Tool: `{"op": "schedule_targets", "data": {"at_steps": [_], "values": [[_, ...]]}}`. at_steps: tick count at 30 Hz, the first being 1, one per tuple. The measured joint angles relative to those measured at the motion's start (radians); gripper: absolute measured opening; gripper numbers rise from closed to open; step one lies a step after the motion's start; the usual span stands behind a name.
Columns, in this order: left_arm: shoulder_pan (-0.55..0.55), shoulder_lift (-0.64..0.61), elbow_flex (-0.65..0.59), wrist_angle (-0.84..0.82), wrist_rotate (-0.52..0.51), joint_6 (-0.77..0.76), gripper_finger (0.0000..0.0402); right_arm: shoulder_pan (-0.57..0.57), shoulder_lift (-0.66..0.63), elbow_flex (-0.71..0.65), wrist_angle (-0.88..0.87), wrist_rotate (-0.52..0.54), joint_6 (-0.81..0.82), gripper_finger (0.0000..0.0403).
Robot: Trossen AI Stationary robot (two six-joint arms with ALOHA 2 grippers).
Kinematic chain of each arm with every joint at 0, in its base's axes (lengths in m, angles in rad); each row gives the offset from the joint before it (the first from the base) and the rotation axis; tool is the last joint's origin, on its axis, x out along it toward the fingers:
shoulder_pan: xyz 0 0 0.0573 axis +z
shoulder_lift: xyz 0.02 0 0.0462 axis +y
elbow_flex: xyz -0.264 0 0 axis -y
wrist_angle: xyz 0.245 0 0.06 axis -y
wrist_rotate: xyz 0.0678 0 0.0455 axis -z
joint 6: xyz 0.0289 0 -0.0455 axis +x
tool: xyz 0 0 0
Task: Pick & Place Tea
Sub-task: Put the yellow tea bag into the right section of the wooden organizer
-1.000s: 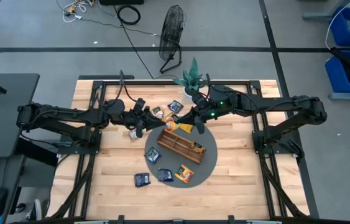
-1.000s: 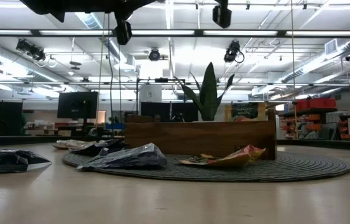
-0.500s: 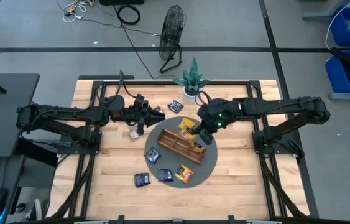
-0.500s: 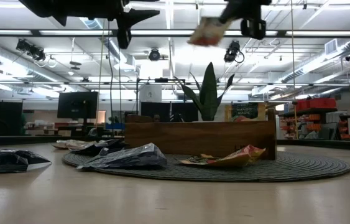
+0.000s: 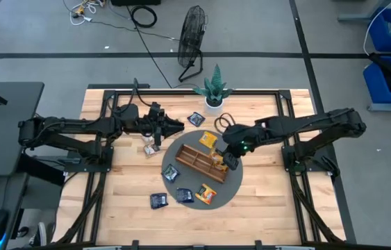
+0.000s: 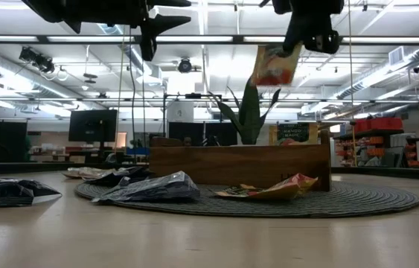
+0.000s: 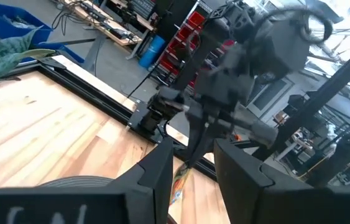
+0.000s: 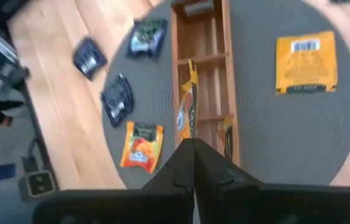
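The table [image 5: 126, 208] is pale, smooth wood planks; on it lies a round grey mat [image 8: 274, 124] of ribbed woven cloth. On the mat, the tray [image 8: 202, 68] is brown matt wood and the sachets [image 8: 306, 62] look like glossy printed foil or paper

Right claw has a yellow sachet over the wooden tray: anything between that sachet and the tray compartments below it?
Nothing visible. The right claw is shut on the yellow sachet, hanging edge-down above the wooden tray. The compartment under it looks bare; a yellow sachet already sits in the neighbouring one.

Both arms matte black, jointed tubular links w/ black cables along them. Right arm [image 5: 299, 125] has small green LED nr wrist; left arm [image 5: 77, 128] none visible.
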Motion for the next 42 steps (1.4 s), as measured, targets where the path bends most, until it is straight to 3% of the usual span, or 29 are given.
{"op": "schedule_targets", "data": {"at_steps": [12, 42], "values": [[-0.001, 0.000, 0.000, 0.001, 0.000, 0.000, 0.0122, 0.054, 0.136, 0.000, -0.047, 0.014, -0.005, 0.0000], [-0.001, -0.001, -0.001, 0.001, 0.000, -0.009, 0.0122, 0.054, 0.241, -0.003, -0.040, 0.034, -0.020, 0.0000]]}}
